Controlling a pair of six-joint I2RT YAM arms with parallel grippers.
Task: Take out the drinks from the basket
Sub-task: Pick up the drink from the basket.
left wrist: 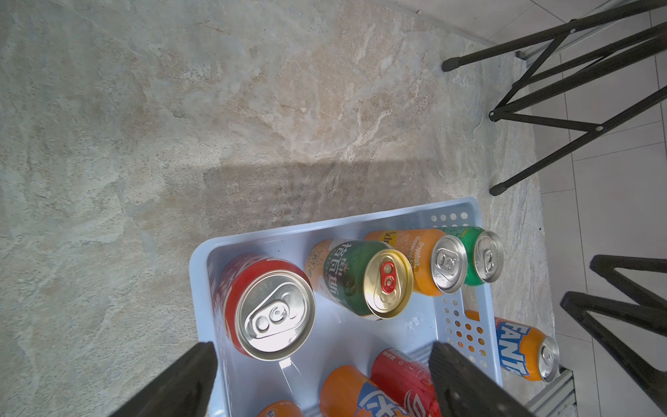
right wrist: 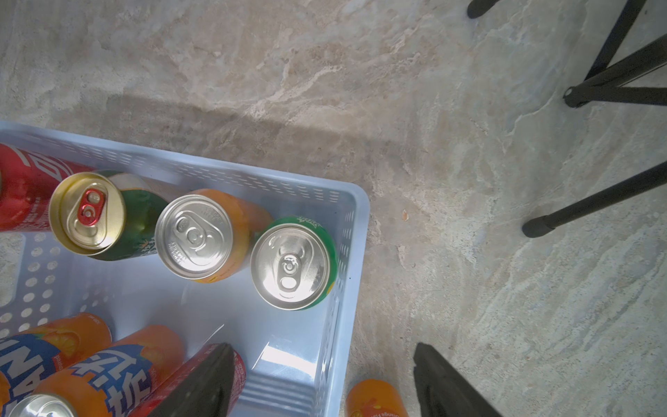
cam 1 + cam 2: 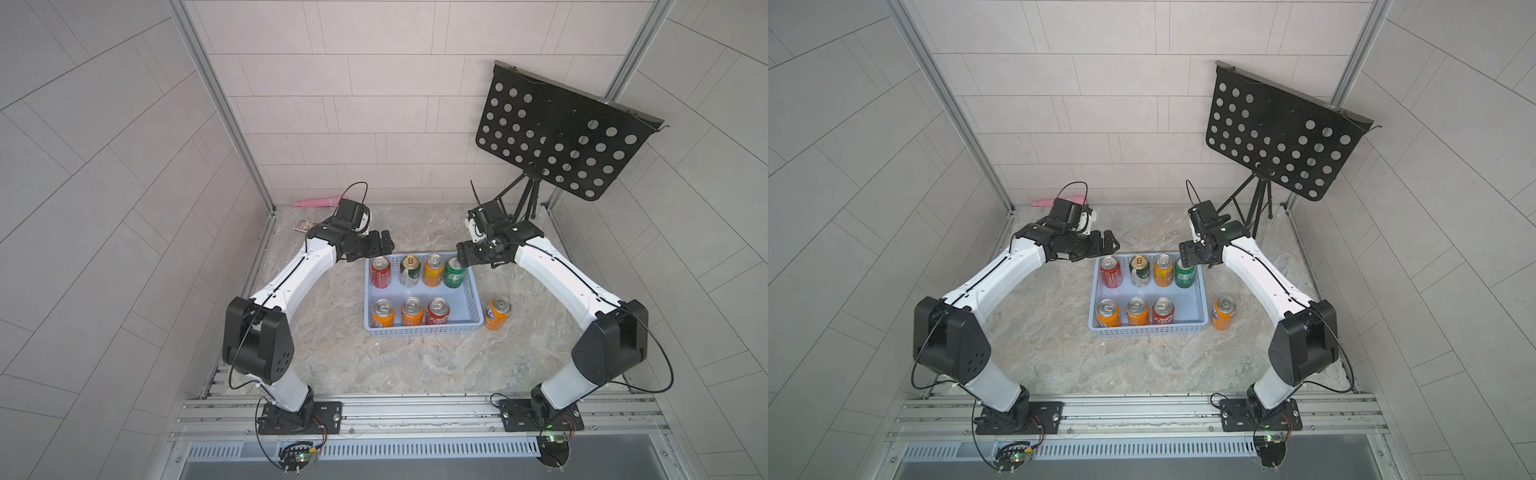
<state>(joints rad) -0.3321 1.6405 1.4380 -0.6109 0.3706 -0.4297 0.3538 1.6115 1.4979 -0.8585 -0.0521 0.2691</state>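
You held the right gripper point(image 2: 322, 348) open and empty over the green can point(image 2: 294, 263) in the far corner of the basket point(image 3: 419, 330) — likely to lift it out beside the orange can point(image 3: 497, 313) just outside the basket — while the left gripper point(image 1: 321, 350), also wide, hovered near the basket's far red can point(image 1: 274, 314).

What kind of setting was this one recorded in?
Likely a lab robot cell rather than a home: two robot arms bolted to an aluminium rail, tiled panels walling in the tabletop, a basket of cans staged between them.
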